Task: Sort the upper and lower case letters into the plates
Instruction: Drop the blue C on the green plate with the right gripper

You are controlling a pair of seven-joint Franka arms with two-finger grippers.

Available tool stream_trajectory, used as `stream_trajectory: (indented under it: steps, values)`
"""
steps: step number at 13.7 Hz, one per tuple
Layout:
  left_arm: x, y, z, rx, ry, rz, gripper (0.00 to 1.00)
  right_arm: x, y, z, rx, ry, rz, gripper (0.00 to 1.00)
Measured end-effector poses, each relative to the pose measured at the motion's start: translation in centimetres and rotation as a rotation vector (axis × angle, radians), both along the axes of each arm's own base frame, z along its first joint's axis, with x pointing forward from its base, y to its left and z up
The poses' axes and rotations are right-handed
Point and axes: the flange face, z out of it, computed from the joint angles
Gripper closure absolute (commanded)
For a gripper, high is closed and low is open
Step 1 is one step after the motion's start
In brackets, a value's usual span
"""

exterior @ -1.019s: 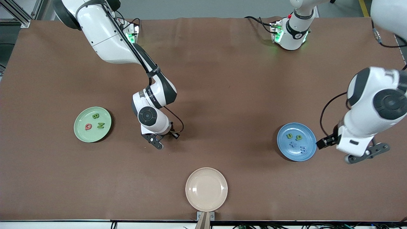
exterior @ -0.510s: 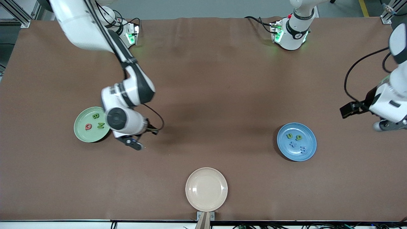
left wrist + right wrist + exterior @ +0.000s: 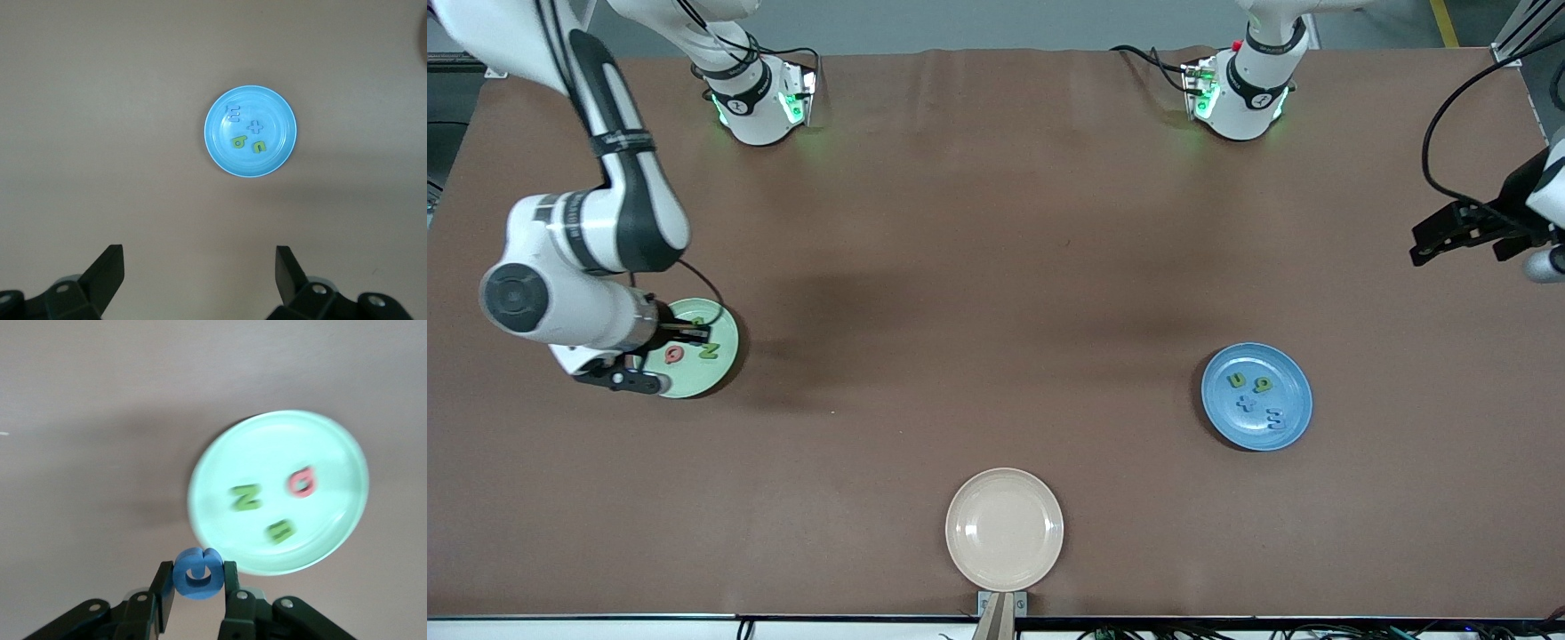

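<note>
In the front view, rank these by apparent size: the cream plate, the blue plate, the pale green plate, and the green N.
1. Cream plate, though it lies nearest the camera, which may flatter it.
2. Blue plate and pale green plate: they look alike, and the green one is partly covered by the right arm.
3. Green N, by far the smallest.

Robot lab: two bolted arm bases (image 3: 751,98), brown-covered table (image 3: 996,267), aluminium framing.

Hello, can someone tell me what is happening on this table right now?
The right pincer holds the blue G over the edge of the pale green plate, where the green N, B and red Q already lie. The left pincer waits open, up at its own end of the table. The blue plate already holds four lowercase letters. The cream plate holds nothing.
</note>
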Motion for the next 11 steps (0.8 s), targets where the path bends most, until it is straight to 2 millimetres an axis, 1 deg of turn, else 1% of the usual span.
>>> stream_trajectory:
  steps: [1, 2, 3, 4, 6, 8, 11]
  values:
    - [-0.2, 0.4, 0.3, -0.003, -0.006, 0.007, 0.00, -0.4, -2.8, -0.9, 0.017, -0.014, 0.037, 0.85]
    - [-0.3, 0.5, 0.5, -0.005, -0.010, 0.009, 0.00, -0.7, -5.0, -1.9, 0.028, -0.036, 0.067, 0.85]
    - [-0.4, 0.3, 0.8, -0.006, -0.014, 0.005, 0.00, -1.0, -6.5, -2.8, 0.035, -0.057, 0.095, 0.85]
    - [-0.6, 0.0, 1.1, -0.006, -0.020, 0.000, 0.00, -1.2, -7.3, -3.8, 0.040, -0.070, 0.117, 0.85]
    - [-1.1, -0.1, 1.8, -0.005, -0.023, -0.002, 0.00, -1.1, -8.0, -6.2, 0.046, -0.085, 0.143, 0.85]
    - [-1.7, 0.1, 1.8, -0.008, 0.008, -0.028, 0.00, -0.9, -8.1, -8.5, 0.048, -0.096, 0.148, 0.84]
    - [-1.9, 0.2, 1.8, -0.010, 0.019, -0.085, 0.00, -0.5, -7.8, -11.0, 0.049, -0.120, 0.154, 0.82]
